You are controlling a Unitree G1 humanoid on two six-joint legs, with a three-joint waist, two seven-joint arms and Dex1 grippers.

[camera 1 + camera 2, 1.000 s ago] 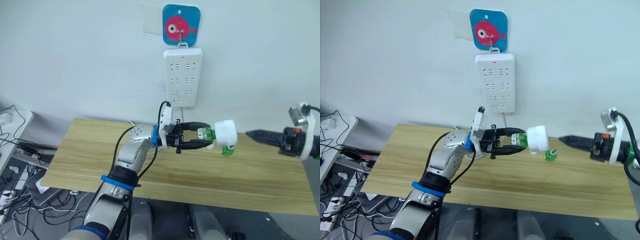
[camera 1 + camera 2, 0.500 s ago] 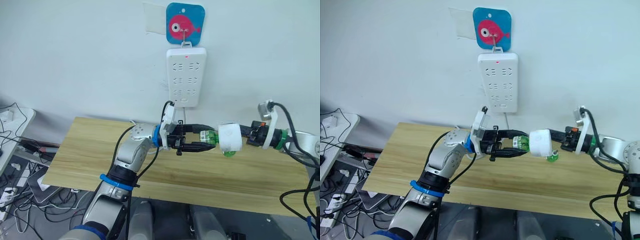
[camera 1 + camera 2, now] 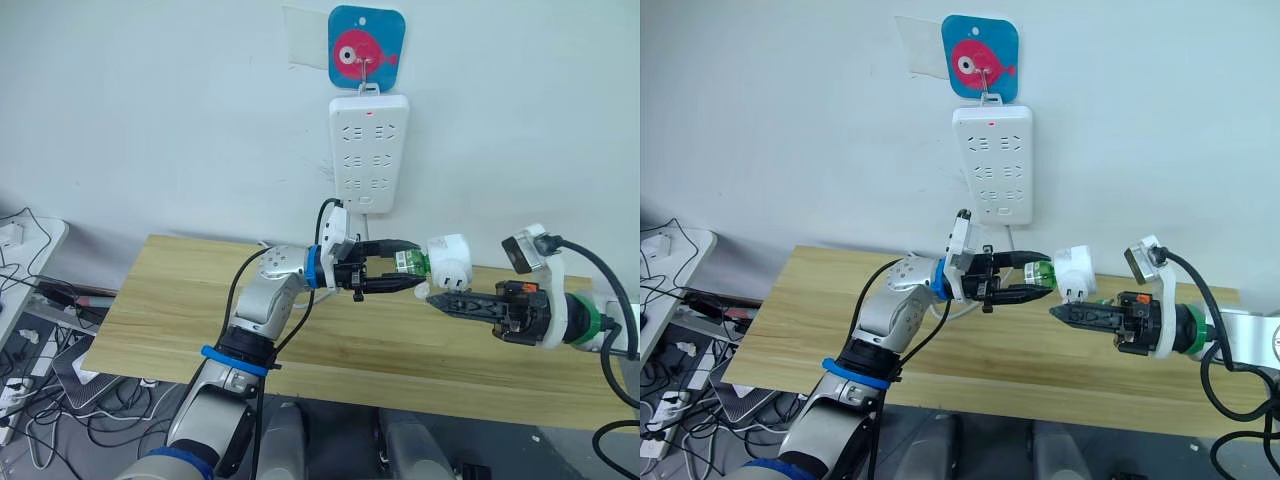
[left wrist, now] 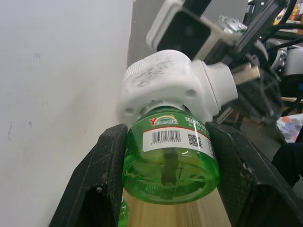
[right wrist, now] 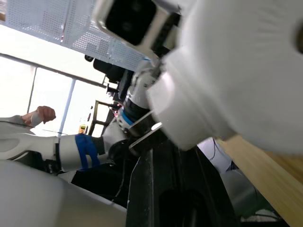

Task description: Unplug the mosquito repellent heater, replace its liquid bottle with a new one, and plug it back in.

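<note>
Green translucent liquid bottle (image 4: 168, 153) sits clamped in the left gripper (image 3: 398, 272), white rounded plastic heater (image 3: 449, 262) attached — the right gripper (image 3: 442, 299), fingers together, has moved beside it, and unscrewing has started.

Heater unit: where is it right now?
The heater is in mid-air above the table, screwed onto the green bottle held by the left end effector, below the power strip.
</note>
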